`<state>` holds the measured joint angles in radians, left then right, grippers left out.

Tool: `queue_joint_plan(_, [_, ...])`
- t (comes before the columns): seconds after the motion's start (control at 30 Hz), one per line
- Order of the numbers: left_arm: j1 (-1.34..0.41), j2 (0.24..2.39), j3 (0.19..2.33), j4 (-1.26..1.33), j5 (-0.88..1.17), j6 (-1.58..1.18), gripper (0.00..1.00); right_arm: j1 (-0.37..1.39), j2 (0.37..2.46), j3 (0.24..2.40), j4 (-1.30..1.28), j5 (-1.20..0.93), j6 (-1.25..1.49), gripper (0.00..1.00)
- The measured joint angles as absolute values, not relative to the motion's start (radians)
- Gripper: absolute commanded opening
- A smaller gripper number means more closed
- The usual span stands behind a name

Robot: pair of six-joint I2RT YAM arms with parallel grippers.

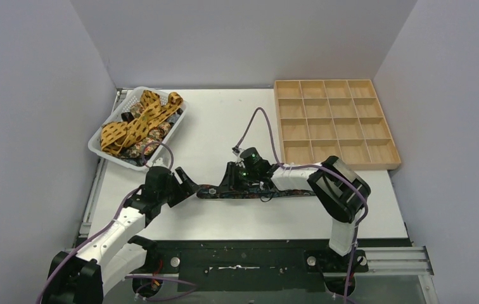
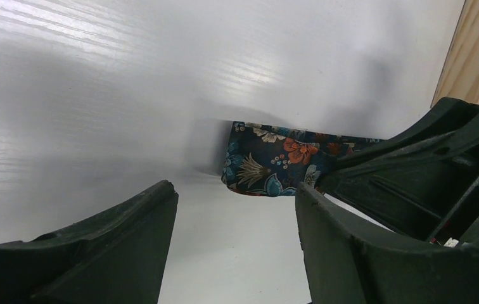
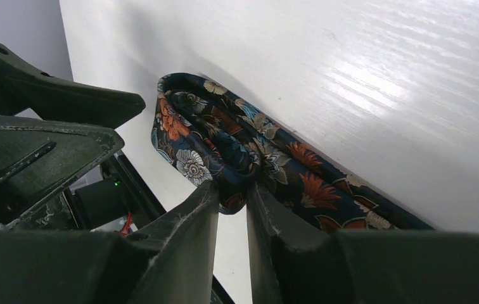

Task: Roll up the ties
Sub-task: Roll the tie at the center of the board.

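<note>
A dark navy floral tie [image 1: 287, 192] lies along the near part of the white table; its left end is folded over. My right gripper [image 1: 229, 182] is shut on that folded end; in the right wrist view the fingertips [image 3: 206, 196] pinch a bunch of the fabric [image 3: 268, 152]. My left gripper [image 1: 189, 183] is open and empty just left of the tie's end, which shows ahead of its fingers in the left wrist view [image 2: 275, 158]. More ties, mustard-yellow [image 1: 139, 120] and floral, are heaped in the basket.
A white plastic basket [image 1: 105, 154] stands at the back left. A wooden compartment tray [image 1: 332, 123] stands at the back right; its edge shows in the left wrist view [image 2: 471, 50]. Purple cables run along both arms. The two grippers are close together.
</note>
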<state>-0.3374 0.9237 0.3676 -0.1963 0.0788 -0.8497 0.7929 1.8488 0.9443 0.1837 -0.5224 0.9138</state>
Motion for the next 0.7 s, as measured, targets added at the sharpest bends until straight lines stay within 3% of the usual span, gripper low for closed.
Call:
queue_joint_plan(0.1, [-0.337,0.922,0.349,-0.176,0.093,-0.858,0.66,0.781,1.855,0.923,0.212,-0.537,0.922,0.22])
queue_joint_plan(0.27, [-0.333,0.916,0.332,-0.162,0.113,-0.862,0.66,0.745,1.857,0.884,0.258,-0.577,0.928,0.34])
queue_joint_plan(0.7, [-0.331,0.852,0.322,-0.176,0.089,-0.891,0.66,0.738,1.747,0.932,0.164,-0.59,0.725,0.84])
